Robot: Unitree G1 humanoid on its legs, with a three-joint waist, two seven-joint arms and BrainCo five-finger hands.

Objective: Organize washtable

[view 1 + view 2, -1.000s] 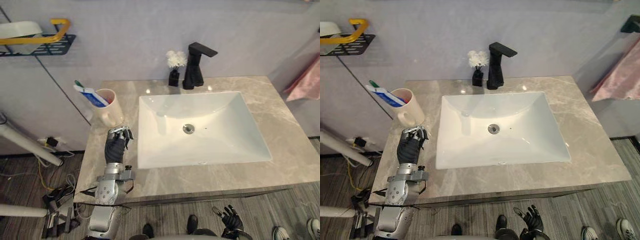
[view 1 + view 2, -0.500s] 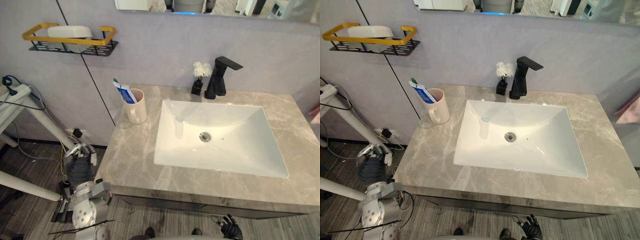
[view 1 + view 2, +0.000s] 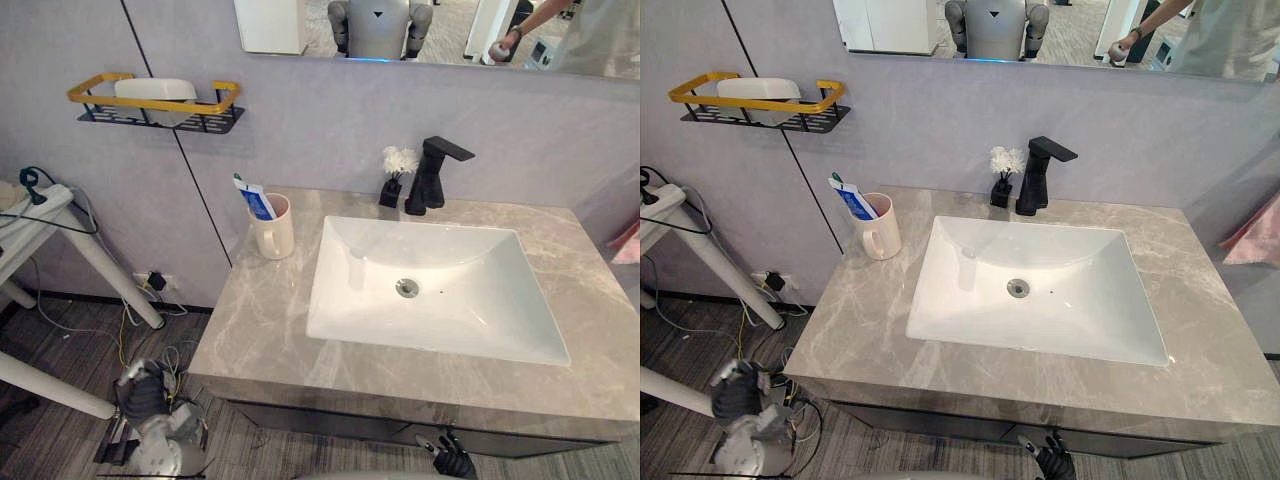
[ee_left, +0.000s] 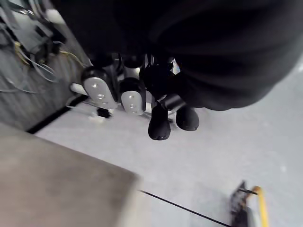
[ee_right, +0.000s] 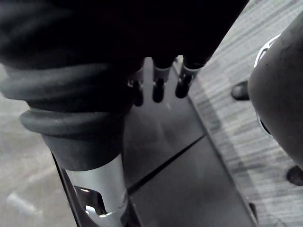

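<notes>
Washtable (image 3: 255,325), grey-veined marble top, mid-frame, long axis running left to right, back edge against the grey wall. White rectangular basin (image 3: 470,305) set into it right of centre, long side parallel to the front edge. Bare counter: a broad strip left of the basin, a narrower one on the right, and a band along the front. Cream mug (image 3: 277,228) stands upright at the counter's upper left corner, holding a blue-and-white toothpaste tube (image 3: 253,198) that leans toward the upper left, its print too small to read. Black faucet (image 3: 430,175) is behind the basin, spout pointing right. Just left of it is a small black vase of white flowers (image 3: 396,172). Yellow-railed wall shelf (image 3: 205,120) is at upper left. Left hand (image 3: 143,392) hangs at lower left, below the counter edge, fingers curled nearly closed, holding nothing. Right hand (image 3: 452,462) is at the bottom edge, fingers spread, empty.
</notes>
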